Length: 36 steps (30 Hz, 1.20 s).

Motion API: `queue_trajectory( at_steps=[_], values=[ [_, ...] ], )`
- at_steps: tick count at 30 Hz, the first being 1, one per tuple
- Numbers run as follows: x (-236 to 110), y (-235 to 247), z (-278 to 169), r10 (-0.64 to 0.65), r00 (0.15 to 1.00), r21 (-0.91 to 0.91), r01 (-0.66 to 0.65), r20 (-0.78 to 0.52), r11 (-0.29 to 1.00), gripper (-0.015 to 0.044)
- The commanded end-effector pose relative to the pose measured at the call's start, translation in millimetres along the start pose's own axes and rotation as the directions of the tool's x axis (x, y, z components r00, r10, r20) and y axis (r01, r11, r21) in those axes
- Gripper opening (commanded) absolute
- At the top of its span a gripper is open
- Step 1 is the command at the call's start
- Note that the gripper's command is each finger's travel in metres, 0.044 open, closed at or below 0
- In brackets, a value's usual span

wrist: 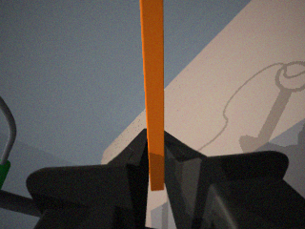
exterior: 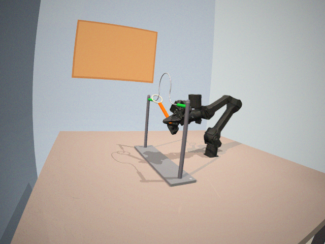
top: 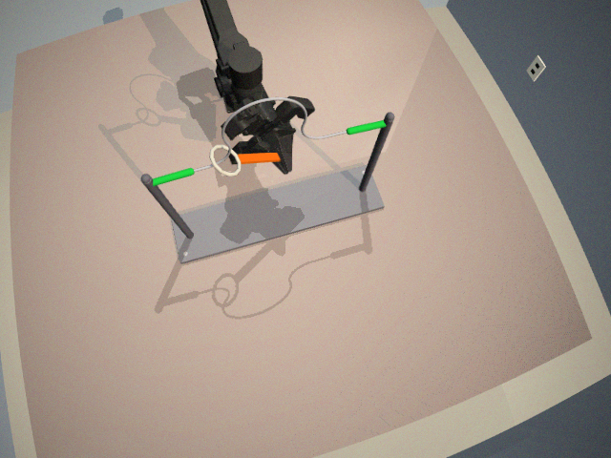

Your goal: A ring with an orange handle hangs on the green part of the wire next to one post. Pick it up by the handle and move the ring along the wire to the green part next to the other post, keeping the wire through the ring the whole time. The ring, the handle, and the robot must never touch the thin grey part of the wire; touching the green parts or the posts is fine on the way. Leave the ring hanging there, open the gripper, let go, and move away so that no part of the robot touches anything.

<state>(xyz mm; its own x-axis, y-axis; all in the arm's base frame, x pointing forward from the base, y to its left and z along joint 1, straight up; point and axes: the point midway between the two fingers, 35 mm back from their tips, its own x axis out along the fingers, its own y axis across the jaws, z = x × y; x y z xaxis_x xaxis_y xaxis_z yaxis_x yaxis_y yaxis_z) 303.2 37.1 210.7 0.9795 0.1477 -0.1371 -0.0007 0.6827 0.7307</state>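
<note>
On the worktop (top: 345, 315) stands a grey base (top: 315, 207) with two posts, one at the left (top: 165, 204) and one at the right (top: 375, 150). Each post carries a green sleeve, and between them runs the thin wire (top: 256, 106), which climbs into a tall loop and dips before the right sleeve (top: 366, 127).

The arm (exterior: 223, 110) reaches in from the far side. Its tool (wrist: 155, 164) is clenched on the lower end of the orange handle (top: 259, 157), as the wrist view plainly shows.

The ring (top: 225, 159) is off the left sleeve (top: 172, 176) and sits just right of it, around the grey wire at the foot of the loop. Whether it touches the wire there, I cannot tell.

So the pickup looks done and the traverse barely begun. Left to do, as I judge it: the whole loop, the dip, the run to the right sleeve, then hanging the ring, releasing and backing away.
</note>
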Motion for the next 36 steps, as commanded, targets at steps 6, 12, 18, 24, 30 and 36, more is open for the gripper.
queue_trajectory(
  at_steps=[6,12,18,24,30,36],
  values=[
    [-19,32,6,0.066,0.990,0.181,-0.043,-0.122,0.983,-0.0150],
    [-35,54,14,0.140,0.968,0.319,-0.067,-0.210,0.945,-0.0150],
    [-46,74,25,0.226,0.942,0.459,-0.091,-0.249,0.884,-0.0150],
    [-49,92,36,0.281,0.934,0.569,-0.111,-0.221,0.815,-0.0150],
    [-52,106,48,0.323,0.927,0.654,-0.125,-0.191,0.746,-0.0150],
    [-54,117,59,0.350,0.922,0.710,-0.133,-0.167,0.691,-0.0150]
  ],
)
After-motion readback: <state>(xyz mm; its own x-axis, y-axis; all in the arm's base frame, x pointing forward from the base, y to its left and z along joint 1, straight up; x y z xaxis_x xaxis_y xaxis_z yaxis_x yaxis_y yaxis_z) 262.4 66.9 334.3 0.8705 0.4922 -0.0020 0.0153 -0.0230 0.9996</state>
